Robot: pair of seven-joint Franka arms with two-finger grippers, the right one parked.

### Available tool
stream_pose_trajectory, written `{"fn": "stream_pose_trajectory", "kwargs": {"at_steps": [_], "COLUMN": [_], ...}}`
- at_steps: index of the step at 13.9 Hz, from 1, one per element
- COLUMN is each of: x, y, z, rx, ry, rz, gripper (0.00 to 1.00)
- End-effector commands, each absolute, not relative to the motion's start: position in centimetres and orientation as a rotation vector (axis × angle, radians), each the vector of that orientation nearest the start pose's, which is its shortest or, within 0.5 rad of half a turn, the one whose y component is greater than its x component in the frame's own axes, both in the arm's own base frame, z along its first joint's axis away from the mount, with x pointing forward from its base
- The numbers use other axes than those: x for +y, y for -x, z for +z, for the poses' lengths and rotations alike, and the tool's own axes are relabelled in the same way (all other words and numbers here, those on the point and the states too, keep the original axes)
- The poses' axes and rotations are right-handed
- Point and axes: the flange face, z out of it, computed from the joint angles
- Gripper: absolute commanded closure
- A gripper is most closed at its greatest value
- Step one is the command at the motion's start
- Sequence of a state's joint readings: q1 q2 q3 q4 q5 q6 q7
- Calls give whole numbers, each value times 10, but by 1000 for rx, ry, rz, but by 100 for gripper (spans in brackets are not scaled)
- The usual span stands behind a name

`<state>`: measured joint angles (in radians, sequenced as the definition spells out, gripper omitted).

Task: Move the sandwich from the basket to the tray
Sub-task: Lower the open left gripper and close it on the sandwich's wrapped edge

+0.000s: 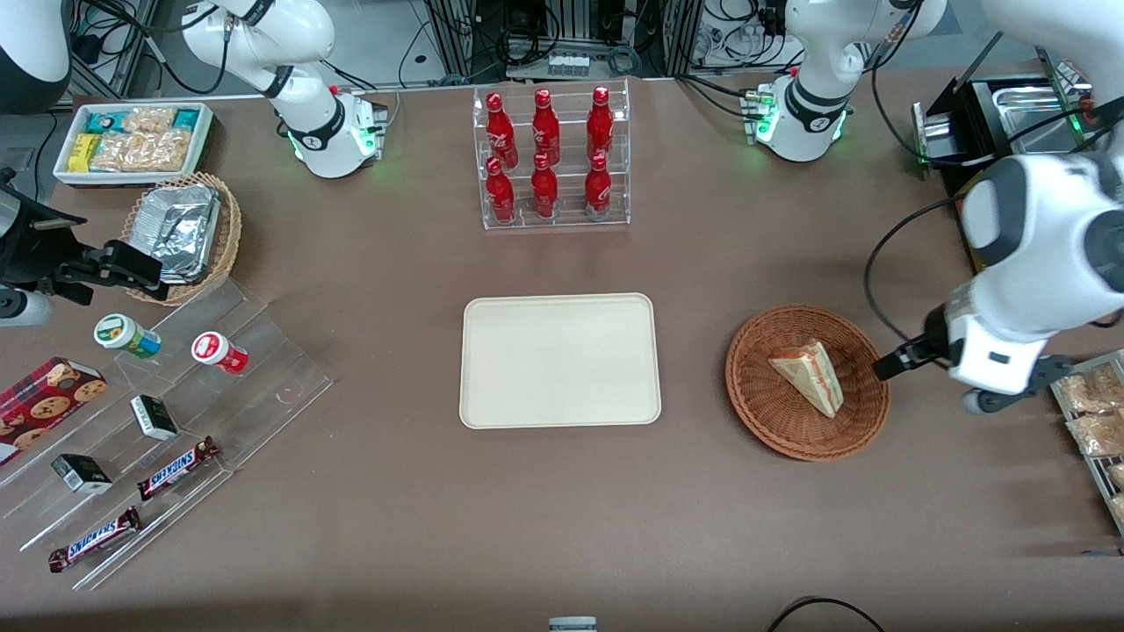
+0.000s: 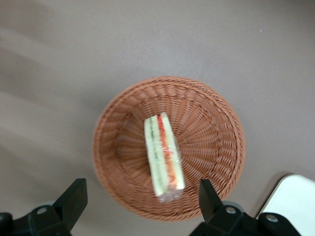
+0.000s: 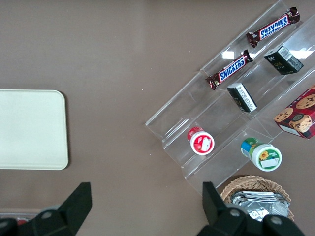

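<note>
The claw [image 2: 138, 206] hangs above the basket [image 2: 216, 147], fingers spread wide to straddle the sandwich [image 2: 164, 156]. The sandwich lies on its side, apparently wrapped in film, at basket centre. The tray [image 1: 559, 360] waits at the basket's nine o'clock on the surface [image 1: 562, 527].

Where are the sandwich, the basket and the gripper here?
sandwich [image 2: 164, 157]: left wrist view, its layered filling edge.
basket [image 1: 760, 397]: front view, bare woven wall nearest the tray.
gripper [image 2: 140, 199]: left wrist view, midway between its open fingertips, above the basket.
</note>
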<state>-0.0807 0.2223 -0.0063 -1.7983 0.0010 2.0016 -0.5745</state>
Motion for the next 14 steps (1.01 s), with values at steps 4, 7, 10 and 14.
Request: {"fn": "stream_pose_trajectory", "kwargs": {"at_steps": [4, 7, 10, 14], "x": [-101, -98, -96, -104], "y": [-598, -580, -562, -548], "z": [365, 335, 310, 291], "rx": [-878, -874, -896, -911], "ry": [3004, 3018, 3020, 3015], "rz": [10, -45, -71, -66], "gripper": [0, 0, 0, 0]}}
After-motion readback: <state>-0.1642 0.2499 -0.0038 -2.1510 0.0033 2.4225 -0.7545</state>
